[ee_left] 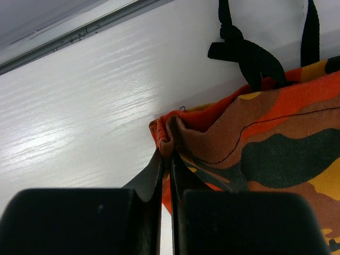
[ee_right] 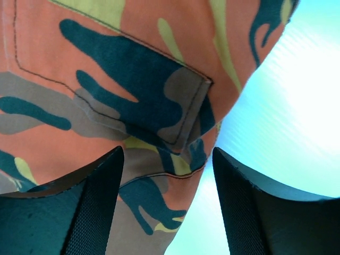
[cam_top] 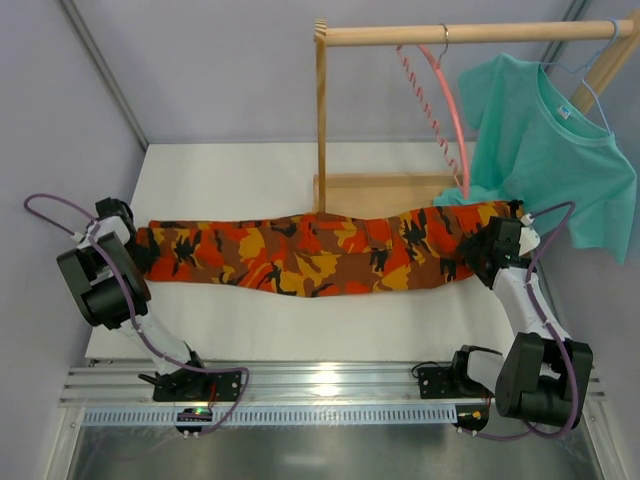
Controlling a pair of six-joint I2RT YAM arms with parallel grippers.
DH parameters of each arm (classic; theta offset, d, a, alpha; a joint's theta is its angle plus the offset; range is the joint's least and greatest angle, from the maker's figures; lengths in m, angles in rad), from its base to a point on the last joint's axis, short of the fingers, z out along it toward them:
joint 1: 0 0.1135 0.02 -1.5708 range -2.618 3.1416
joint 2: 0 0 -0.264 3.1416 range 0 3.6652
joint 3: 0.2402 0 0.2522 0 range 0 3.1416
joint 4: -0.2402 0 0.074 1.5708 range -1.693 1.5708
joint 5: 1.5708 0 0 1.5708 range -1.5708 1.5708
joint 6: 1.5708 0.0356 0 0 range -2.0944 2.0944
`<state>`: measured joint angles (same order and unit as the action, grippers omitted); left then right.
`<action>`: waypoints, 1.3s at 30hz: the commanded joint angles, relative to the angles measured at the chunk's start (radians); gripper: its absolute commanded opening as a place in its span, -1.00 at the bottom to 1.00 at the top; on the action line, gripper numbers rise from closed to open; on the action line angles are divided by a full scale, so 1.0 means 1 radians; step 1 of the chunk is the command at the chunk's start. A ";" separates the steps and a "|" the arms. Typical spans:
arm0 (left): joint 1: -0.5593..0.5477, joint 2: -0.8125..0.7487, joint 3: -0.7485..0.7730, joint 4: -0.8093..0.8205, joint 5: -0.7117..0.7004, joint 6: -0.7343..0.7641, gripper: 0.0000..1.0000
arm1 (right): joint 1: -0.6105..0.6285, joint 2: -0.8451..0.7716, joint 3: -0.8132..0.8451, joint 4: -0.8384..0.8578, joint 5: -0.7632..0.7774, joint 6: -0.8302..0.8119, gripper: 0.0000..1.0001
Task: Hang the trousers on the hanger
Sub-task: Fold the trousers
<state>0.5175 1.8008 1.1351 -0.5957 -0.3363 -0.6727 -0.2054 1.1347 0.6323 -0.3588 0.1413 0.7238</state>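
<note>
Right now my left gripper [ee_left: 166, 158] is pinched narrow on a bunched fold at the edge of the trousers [ee_left: 276, 133], its fingers [ee_left: 151, 175] nearly meeting with the cloth squeezed between them. Just beyond that fold and to its right, the black drawstrings [ee_left: 244, 50] lie knotted on the white table [ee_left: 79, 106].

From above, the left gripper [cam_top: 138, 247] sits at one end of the trousers [cam_top: 300, 255], which run flat across the table [cam_top: 250, 320] to my right gripper [cam_top: 487, 248] at the other end.

On the right wrist camera, the right gripper [ee_right: 167, 151] stands wide. Its two fingers [ee_right: 101, 202] are well apart, and the camouflage cloth [ee_right: 106, 79] fills much of the view ahead of them and part of the gap between them. A stitched pocket flap [ee_right: 180, 111] lies just ahead of the tips. I cannot tell whether either finger touches the cloth; nothing is clamped there.

Beyond the right gripper and above it, the pink hanger [cam_top: 452, 100] hangs by its hook from the wooden rail [cam_top: 400, 34], apart from the trousers. To the outer side of that gripper, a teal T-shirt [cam_top: 540, 150] hangs on a light-blue hanger [cam_top: 590, 75] from the same rail, its lower edge near the trousers' end.
</note>
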 commanded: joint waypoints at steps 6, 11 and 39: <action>0.010 0.037 0.012 -0.029 -0.055 0.009 -0.99 | -0.097 -0.053 -0.031 0.078 0.070 -0.061 0.83; 0.010 0.046 0.005 -0.018 -0.058 0.002 -0.99 | -0.173 -0.010 -0.043 0.158 0.048 -0.090 0.84; 0.012 0.061 0.048 -0.092 -0.193 -0.119 -0.99 | -0.175 -0.029 -0.025 -0.123 0.158 0.006 -0.92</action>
<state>0.5114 1.8252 1.1576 -0.6785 -0.4465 -0.7605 -0.3744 1.1278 0.5797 -0.3473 0.2150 0.6937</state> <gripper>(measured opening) 0.014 0.051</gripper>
